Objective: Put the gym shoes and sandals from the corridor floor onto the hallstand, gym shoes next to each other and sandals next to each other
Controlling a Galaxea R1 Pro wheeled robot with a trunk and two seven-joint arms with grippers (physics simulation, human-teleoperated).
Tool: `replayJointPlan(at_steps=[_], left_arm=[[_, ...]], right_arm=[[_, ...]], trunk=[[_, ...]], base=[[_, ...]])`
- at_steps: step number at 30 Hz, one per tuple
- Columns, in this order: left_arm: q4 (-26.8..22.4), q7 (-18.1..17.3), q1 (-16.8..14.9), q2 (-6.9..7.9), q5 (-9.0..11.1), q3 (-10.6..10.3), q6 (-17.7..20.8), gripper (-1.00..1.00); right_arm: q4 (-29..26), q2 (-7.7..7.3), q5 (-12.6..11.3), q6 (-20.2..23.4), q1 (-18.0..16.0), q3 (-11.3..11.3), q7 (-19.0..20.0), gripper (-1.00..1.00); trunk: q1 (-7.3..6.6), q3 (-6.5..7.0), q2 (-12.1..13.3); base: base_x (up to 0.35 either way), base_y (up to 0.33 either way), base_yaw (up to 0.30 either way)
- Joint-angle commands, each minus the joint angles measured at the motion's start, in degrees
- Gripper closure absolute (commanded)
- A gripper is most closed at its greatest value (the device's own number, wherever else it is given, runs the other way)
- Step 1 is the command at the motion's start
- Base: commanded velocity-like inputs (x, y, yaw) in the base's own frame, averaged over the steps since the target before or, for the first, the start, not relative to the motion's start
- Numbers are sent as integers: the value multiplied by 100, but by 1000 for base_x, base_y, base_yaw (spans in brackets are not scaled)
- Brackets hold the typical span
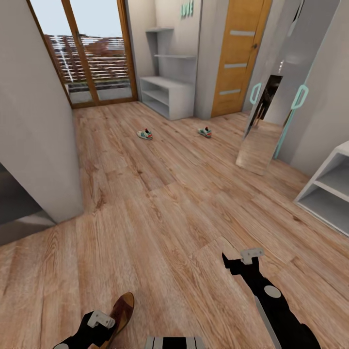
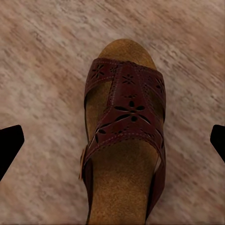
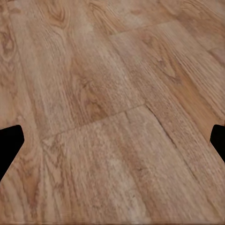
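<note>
Sandal (image 1: 122, 310) lies near, on the floor (image 1: 160, 203) — gym shoes (image 1: 145, 134) far ahead; hallstand (image 1: 167, 94) behind them.

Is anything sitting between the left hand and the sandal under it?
Nothing visible. The left hand hangs open over the sandal, its fingertips apart on either side, with only bare floor around the sandal.
</note>
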Motion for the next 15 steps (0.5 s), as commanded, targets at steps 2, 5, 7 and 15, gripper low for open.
replayJointPlan(at_steps=[2, 5, 7, 15], left_arm=[[1, -14, -3, 0, -32, 12, -23, -100], [1, -16, -3, -1, -32, 12, -23, -100], [1, -17, -3, 2, -32, 12, -23, -100], [1, -18, -3, 8, -92, 12, -23, -100]], right_arm=[[-10, -3, 22, 32, -1, 2, 13, -100], [-9, -2, 22, 32, -1, 2, 12, -100], [-8, -2, 22, 32, -1, 2, 12, -100], [-11, -2, 22, 32, -1, 1, 12, -100]], trunk=[[4, -64, -5], [11, -155, -9], [17, -216, -11], [27, -375, -17]], base=[[0, 0, 0], [0, 0, 0], [0, 0, 0], [0, 0, 0]])
